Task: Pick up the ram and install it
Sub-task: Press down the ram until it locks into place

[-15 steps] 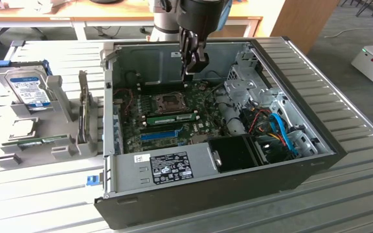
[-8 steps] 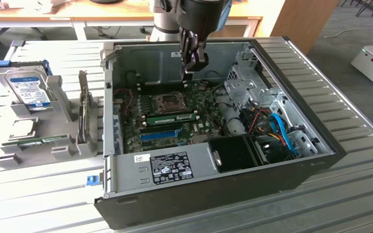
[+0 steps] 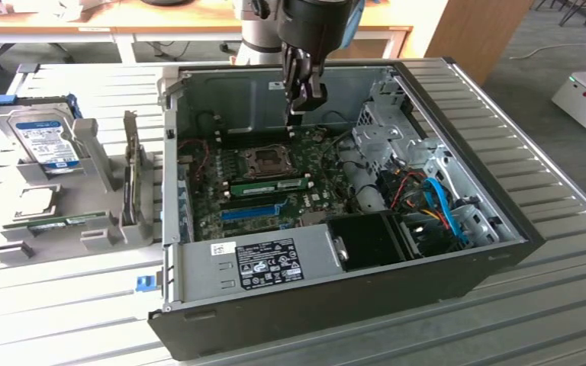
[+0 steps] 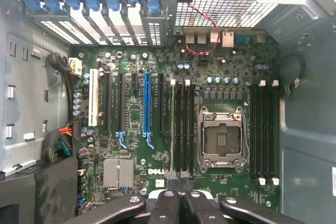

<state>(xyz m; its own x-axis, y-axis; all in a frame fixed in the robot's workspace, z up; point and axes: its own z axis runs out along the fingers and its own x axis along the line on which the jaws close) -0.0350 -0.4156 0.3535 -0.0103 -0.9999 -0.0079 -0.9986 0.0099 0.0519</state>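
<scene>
Ram [image 3: 272, 184] down in the slot just beside the CPU socket [image 3: 268, 158], lying level along the motherboard [image 3: 319, 200], looking seated. Gripper [image 3: 307, 103] above it, over the open case [image 3: 476, 252], fingers pressed together, gripping nothing. Risk now, by my reading: one end not fully latched, hard to judge from here, so a half-seated stick with poor contact. Could also clip the bare socket pins or the slot's end latches with any low sideways drift.
</scene>
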